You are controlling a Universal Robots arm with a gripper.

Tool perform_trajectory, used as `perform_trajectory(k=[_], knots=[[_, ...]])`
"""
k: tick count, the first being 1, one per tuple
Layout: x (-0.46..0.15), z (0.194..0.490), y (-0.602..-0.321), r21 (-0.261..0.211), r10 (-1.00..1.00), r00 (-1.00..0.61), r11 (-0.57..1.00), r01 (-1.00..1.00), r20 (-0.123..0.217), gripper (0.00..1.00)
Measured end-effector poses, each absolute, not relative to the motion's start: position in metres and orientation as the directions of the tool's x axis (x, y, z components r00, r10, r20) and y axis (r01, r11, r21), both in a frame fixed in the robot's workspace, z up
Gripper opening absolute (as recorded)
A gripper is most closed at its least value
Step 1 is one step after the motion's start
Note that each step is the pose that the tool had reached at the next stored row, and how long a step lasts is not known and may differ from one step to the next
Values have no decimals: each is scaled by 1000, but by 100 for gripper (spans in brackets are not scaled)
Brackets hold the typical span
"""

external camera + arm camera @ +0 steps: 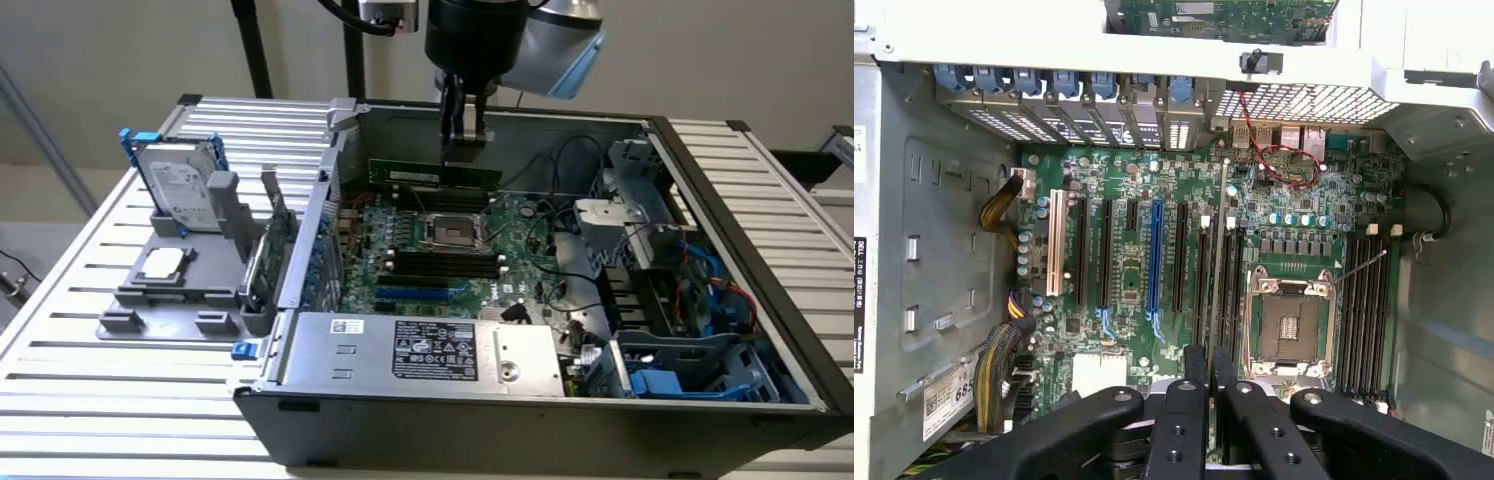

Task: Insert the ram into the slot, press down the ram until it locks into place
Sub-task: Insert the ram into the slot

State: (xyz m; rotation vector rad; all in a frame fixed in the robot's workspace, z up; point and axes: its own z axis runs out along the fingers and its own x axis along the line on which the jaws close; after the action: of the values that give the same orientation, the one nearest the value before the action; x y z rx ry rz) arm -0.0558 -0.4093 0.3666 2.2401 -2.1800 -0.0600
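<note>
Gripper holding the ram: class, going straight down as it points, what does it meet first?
The thin green ram stick it holds would likely meet the long black memory slots beside the silver processor socket; which slot is unclear.

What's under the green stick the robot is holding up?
The ram, clamped in the gripper, hangs above the green motherboard. In the wrist view, long black card slots lie beneath it. The thin strip of board right under its edge is covered.

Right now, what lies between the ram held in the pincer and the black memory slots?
Only open air, seen in the exterior view between the ram and the memory slots.
</note>
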Motion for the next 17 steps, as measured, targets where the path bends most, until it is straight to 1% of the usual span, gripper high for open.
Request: perform_trajectory(k=[7,17], knots=[[-47,364,-409,38,-999,28,-29,-999,-17,13],[-37,346,-408,38,-998,55,-55,-998,-17,13]])
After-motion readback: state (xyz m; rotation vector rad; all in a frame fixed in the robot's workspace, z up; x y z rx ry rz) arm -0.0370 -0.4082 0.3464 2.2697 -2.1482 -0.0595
